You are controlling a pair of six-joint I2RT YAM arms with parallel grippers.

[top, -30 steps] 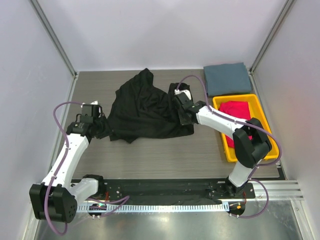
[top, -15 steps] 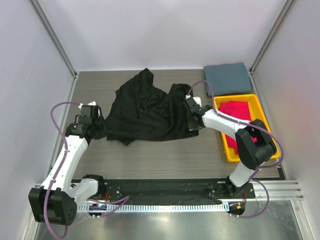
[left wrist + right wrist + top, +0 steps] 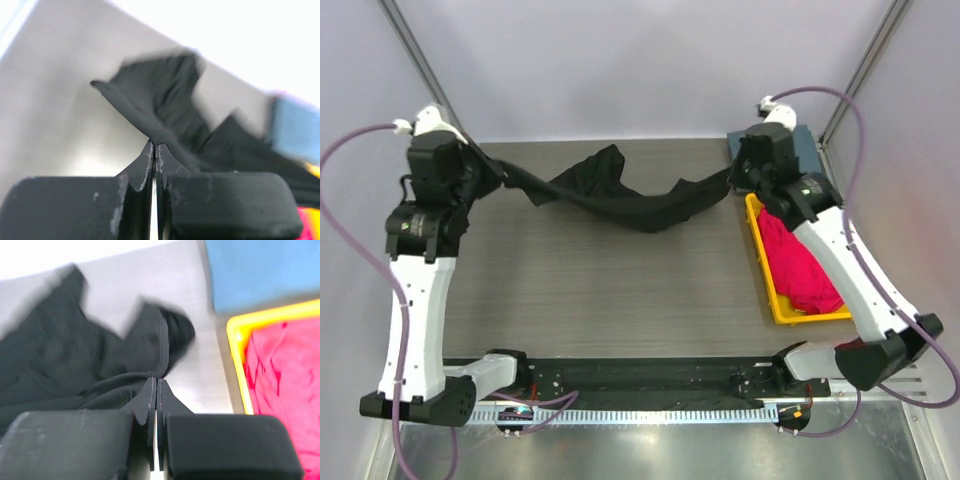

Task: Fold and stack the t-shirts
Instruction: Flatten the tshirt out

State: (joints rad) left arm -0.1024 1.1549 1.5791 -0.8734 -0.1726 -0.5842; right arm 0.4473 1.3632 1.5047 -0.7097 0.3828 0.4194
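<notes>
T-shirt [image 3: 620, 200], black, edges pinched in closed left pincer [image 3: 154, 145] and closed right pincer [image 3: 154, 381], open table [image 3: 620, 290] below

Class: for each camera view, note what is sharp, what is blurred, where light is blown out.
Top external: evenly lit, table and tray sharp, moving grippers and arms blurred. Left wrist: black t-shirt smeared, background overexposed white. Right wrist: shirt edges and yellow tray blurred, top-left washed out.

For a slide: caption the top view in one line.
Left gripper and right gripper pinch the black t-shirt, stretched between them; a magenta shirt lies in the yellow tray.
</notes>
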